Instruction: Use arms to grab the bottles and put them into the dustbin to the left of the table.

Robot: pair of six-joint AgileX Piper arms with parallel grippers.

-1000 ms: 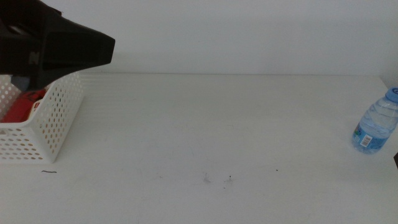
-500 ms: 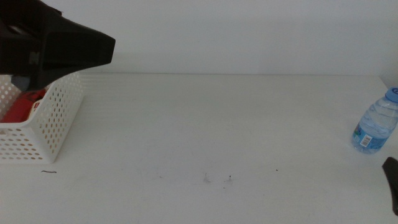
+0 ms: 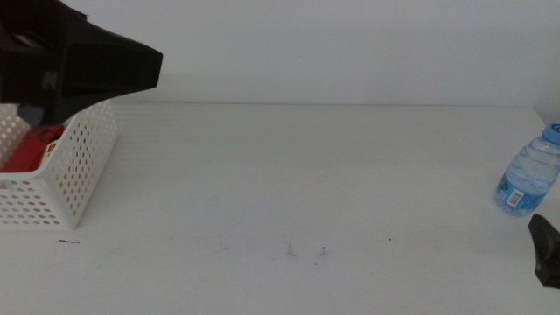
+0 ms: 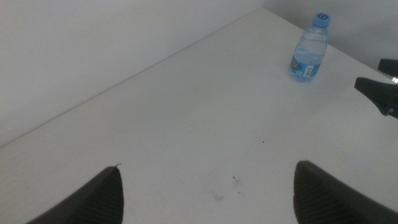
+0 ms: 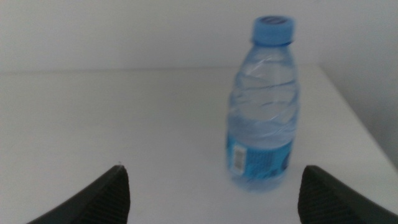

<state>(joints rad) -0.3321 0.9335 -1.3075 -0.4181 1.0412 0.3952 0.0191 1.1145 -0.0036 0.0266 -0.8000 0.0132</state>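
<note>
Middle view: one water bottle (image 3: 528, 179), clear with a blue cap and blue label, stands upright at the table's (image 3: 306, 192) 3 o'clock edge; one dustbin (image 3: 61, 179) at 9 o'clock holds one red can (image 3: 28, 150). Left wrist view: left gripper (image 4: 205, 186) spread, empty. Right wrist view: right gripper (image 5: 214, 190) spread, bottle just beyond

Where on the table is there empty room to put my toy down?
The whole middle of the table is bare, from the dustbin across to the water bottle. It is crowded only at the ends: the left gripper over the dustbin, the open right gripper by the bottle.
</note>
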